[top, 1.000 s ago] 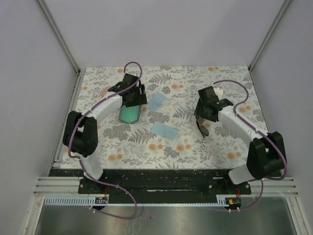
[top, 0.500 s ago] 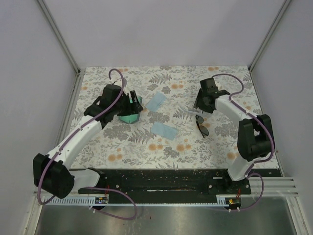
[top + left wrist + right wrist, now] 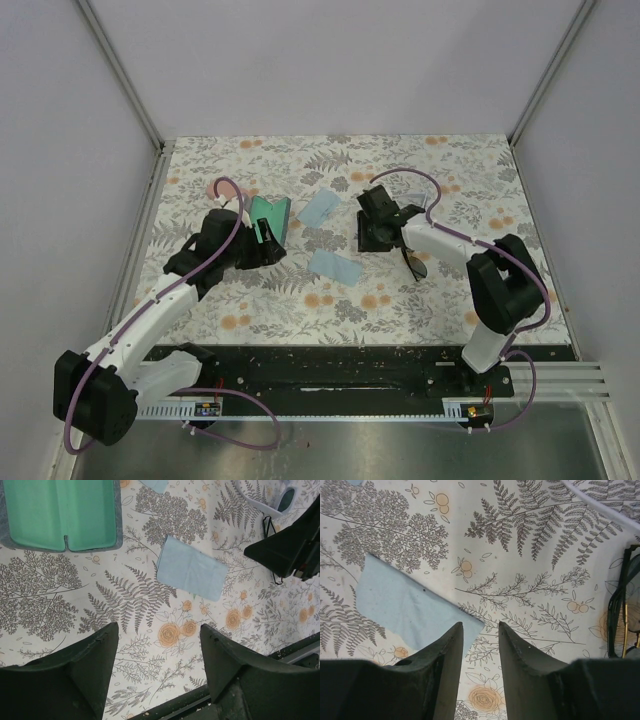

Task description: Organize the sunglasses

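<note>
The dark-lensed sunglasses (image 3: 415, 262) lie folded on the floral table, right of centre, and show at the right edge of the right wrist view (image 3: 623, 611). The pale-framed sunglasses (image 3: 272, 502) lie at the top right of the left wrist view, beyond the right arm. My right gripper (image 3: 367, 242) hovers left of the dark pair, its jaws narrowly open over bare table (image 3: 481, 627), with nothing between them. My left gripper (image 3: 268, 248) stands wide open and empty (image 3: 159, 635), just in front of an open green-lined case (image 3: 272, 215).
One light blue cloth (image 3: 335, 266) lies between the grippers, its corner right by the right fingertips (image 3: 405, 602). A second cloth (image 3: 320, 208) lies farther back. A pink case (image 3: 214, 189) sits at the back left. White walls ring the table.
The left arm pulled back off the green case toward the near left. The right gripper swung left, away from the dark sunglasses, toward the centre, and its jaws narrowed.
</note>
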`<state>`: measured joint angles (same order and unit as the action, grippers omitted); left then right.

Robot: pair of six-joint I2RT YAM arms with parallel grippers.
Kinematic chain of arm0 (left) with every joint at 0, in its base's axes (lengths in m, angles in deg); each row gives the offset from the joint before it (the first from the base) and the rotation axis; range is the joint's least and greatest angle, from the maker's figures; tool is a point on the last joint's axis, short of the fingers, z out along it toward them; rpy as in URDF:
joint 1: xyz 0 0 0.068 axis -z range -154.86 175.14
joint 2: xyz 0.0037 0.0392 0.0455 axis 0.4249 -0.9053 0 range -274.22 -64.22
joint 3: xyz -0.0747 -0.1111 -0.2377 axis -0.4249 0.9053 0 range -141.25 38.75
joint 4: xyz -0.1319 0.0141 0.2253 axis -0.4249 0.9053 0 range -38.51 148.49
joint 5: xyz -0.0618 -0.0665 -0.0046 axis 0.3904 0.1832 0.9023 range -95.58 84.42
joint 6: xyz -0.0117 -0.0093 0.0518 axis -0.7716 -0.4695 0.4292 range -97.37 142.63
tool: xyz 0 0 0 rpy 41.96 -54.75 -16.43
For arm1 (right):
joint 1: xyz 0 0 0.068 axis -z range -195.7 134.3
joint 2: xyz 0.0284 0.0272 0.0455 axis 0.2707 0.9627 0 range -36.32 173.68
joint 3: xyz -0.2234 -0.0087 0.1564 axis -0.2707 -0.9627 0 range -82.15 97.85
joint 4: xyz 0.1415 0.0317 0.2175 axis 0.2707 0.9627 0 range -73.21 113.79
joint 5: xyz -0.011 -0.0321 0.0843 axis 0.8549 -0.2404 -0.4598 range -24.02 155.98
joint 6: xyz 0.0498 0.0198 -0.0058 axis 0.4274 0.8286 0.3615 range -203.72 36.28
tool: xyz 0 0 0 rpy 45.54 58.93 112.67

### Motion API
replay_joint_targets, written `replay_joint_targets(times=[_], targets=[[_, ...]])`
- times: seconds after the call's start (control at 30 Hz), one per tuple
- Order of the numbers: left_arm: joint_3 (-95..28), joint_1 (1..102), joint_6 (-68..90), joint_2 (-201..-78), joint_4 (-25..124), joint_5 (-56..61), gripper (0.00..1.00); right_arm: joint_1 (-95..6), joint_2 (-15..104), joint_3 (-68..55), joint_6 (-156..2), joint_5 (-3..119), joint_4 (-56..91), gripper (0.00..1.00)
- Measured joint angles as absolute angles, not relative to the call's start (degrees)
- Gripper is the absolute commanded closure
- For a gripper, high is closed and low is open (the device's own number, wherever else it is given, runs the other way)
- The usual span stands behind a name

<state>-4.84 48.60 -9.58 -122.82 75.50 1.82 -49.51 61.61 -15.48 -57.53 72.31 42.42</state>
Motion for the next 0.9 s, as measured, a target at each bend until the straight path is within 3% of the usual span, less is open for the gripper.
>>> replay_joint_targets(times=[0.53, 0.77, 0.9], targets=[[-6.81, 49.59, -8.31, -130.85, 69.57, 1.97, 0.4, -52.59, 68.41, -17.01, -57.88, 71.87, 41.61, 0.63], [-10.15, 50.64, -5.97, -137.05, 67.91, 2.39, 0.41, -53.44, 68.51, -17.18, -58.42, 71.96, 41.46, 0.78], [-12.34, 51.03, -4.86, -140.97, 66.75, 3.29, 0.42, -53.66, 68.6, -17.18, -58.92, 72.31, 41.46, 1.0]])
